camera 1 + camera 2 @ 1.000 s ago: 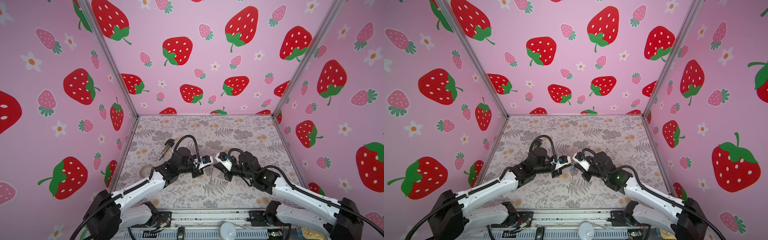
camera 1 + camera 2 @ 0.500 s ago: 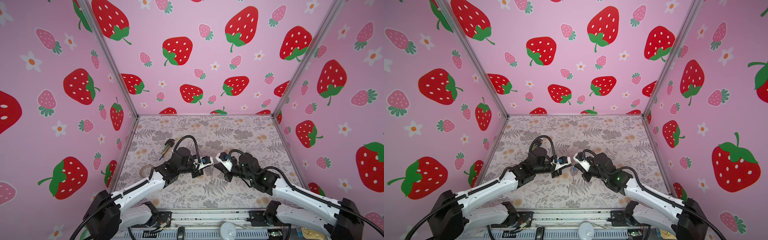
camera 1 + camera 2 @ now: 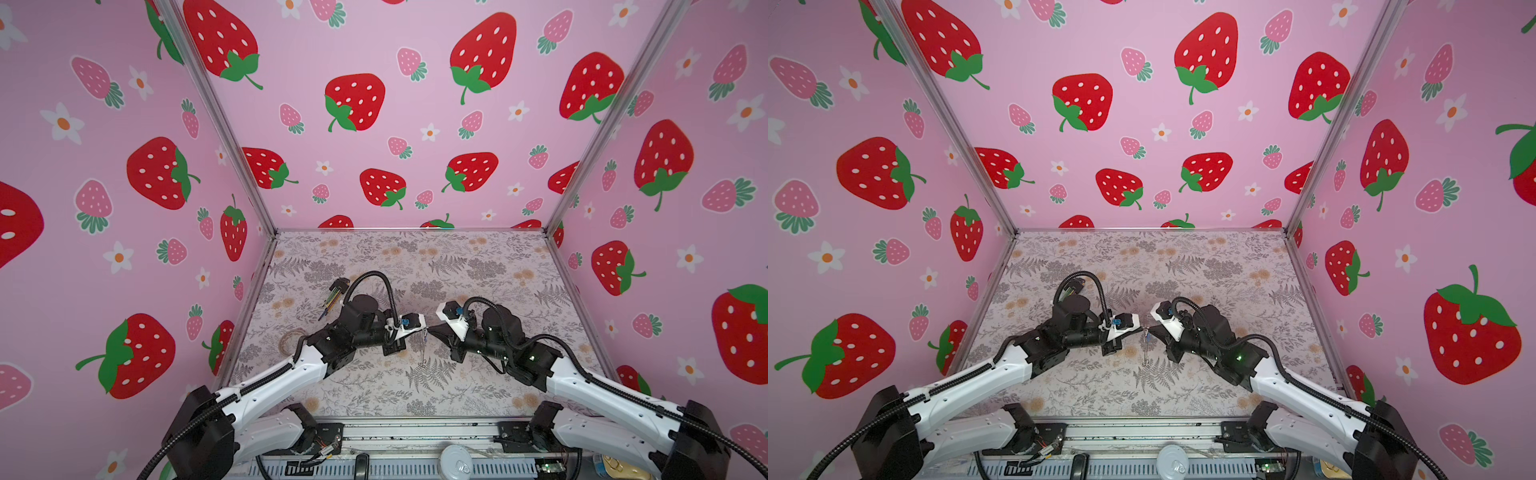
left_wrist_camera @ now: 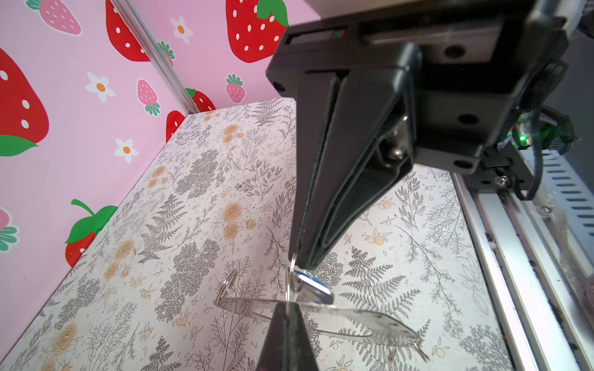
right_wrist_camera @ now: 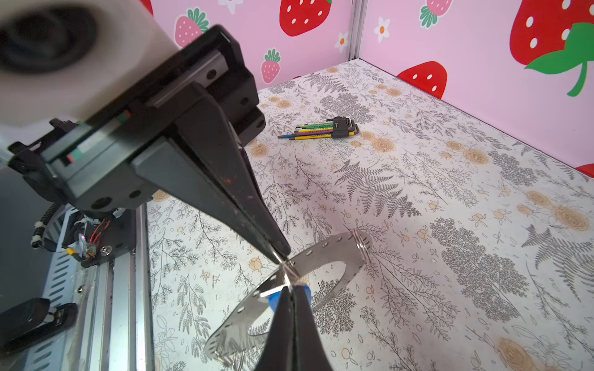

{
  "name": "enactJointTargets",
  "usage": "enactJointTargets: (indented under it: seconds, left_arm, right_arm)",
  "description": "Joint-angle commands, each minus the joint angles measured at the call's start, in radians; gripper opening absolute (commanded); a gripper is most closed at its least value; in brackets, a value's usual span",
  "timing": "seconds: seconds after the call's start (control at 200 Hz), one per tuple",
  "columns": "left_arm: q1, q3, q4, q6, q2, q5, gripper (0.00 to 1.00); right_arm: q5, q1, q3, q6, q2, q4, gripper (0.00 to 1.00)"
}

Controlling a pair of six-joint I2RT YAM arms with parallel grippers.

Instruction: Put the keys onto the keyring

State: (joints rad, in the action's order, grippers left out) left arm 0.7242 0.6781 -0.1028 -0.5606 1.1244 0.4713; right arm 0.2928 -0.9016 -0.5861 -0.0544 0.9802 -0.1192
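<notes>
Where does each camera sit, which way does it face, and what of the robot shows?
Top views: high above the front edge, looking down and back over the table; both arms, left end effector meeting right end effector.
Left wrist: on the left arm, facing the robot's right; own fingertips plus the right end effector.
Right wrist: on the right arm, facing the robot's left toward the hex keys; own fingertips plus the left end effector.
Shared: both wrist views show keyring and key.
</notes>
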Motion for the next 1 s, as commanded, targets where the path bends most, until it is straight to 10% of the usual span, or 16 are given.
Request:
enactJointTargets:
  seconds: [0.0,0.995]
  left_arm:
    - [-0.001,-0.006,-0.064,-0.030,-0.036,0.044,0.00]
    - [0.025,-0.045,-0.123,-0.051,-0.060,-0.107,0.00]
  right_arm:
    - [0.006,0.032,0.025,-0.031,0.005,0.032,0.00]
    - [0.156,0.057,-0.025,-0.124,0.076,-0.034,0.00]
